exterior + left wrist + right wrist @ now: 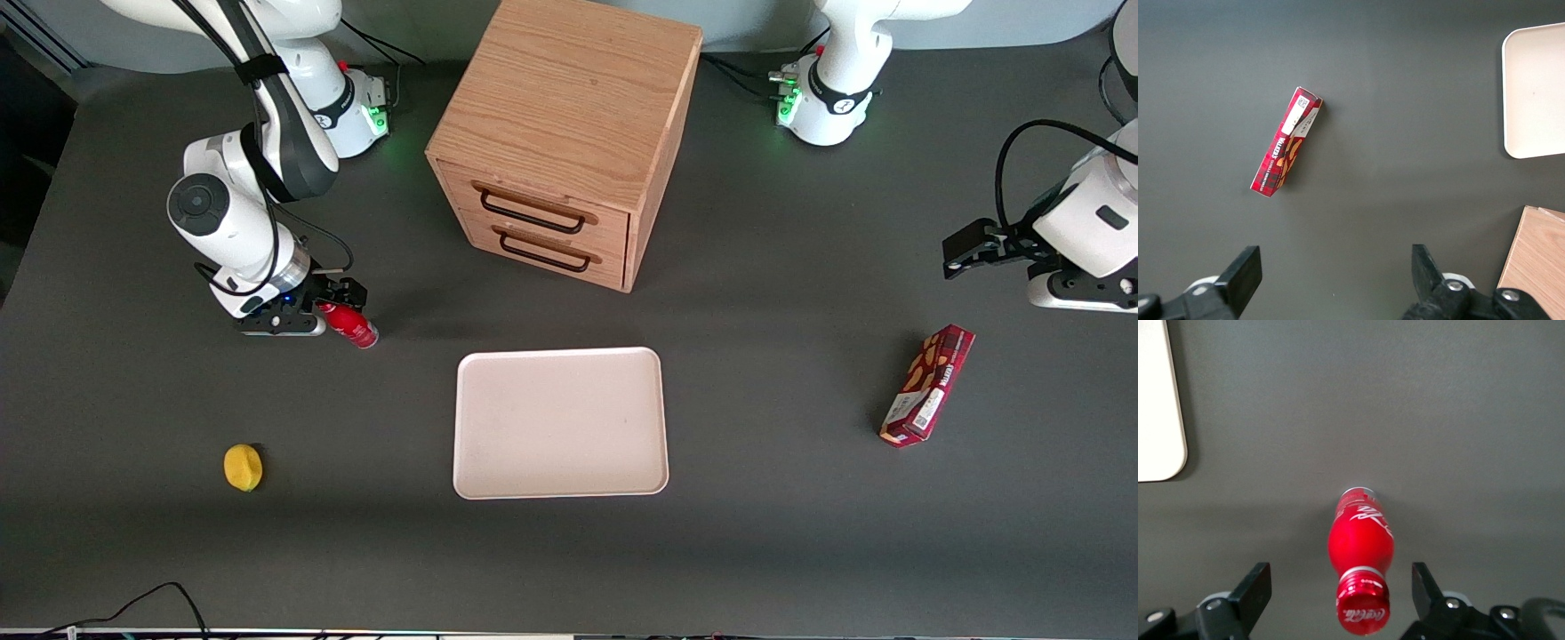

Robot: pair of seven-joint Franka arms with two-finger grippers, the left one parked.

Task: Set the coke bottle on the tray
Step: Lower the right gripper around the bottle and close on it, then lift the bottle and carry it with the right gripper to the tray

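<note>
The coke bottle [353,325], small and red with a red cap and white lettering, stands on the dark table toward the working arm's end. My right gripper [327,308] is over it, open, with one finger on each side of the cap and neither touching. In the right wrist view the bottle [1361,540] shows cap toward the camera between the gripper's [1340,581] spread fingers [1257,581]. The cream-white tray [560,422] lies flat and bare at the table's middle, nearer the front camera than the bottle. One corner of it shows in the right wrist view [1158,400].
A wooden drawer cabinet [560,133] with two drawers stands farther from the front camera than the tray. A yellow lemon [243,467] lies nearer the front camera than the bottle. A dark-red snack box [927,384] lies toward the parked arm's end.
</note>
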